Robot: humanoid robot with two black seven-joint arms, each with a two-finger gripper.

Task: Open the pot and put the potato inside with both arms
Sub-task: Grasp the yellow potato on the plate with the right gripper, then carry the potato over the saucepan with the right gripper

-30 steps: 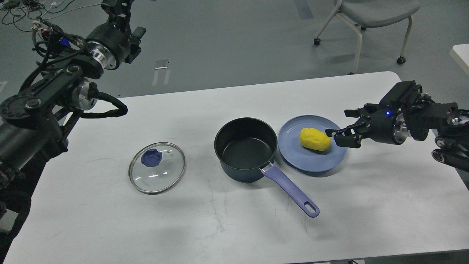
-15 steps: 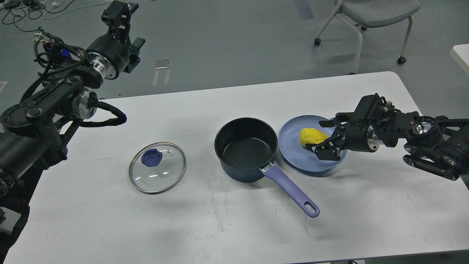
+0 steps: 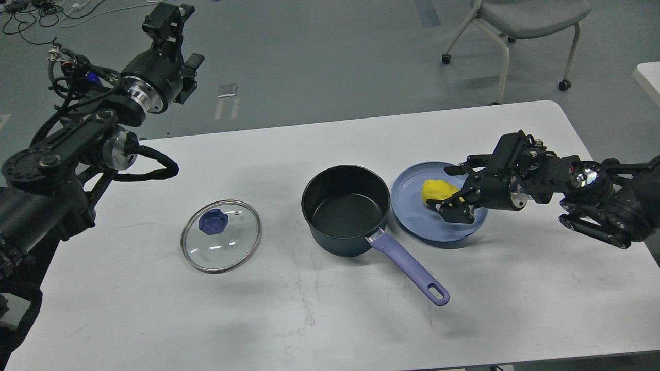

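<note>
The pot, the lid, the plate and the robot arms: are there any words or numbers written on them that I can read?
None can be read.
pot: no text shows.
glass lid: no text shows.
blue plate: no text shows.
yellow potato: no text shows.
Arms: any markings are too small to read.

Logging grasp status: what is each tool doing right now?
Left tool: raised off the table, holding nothing; wide open.
Right tool: open around the potato, not yet closed.
</note>
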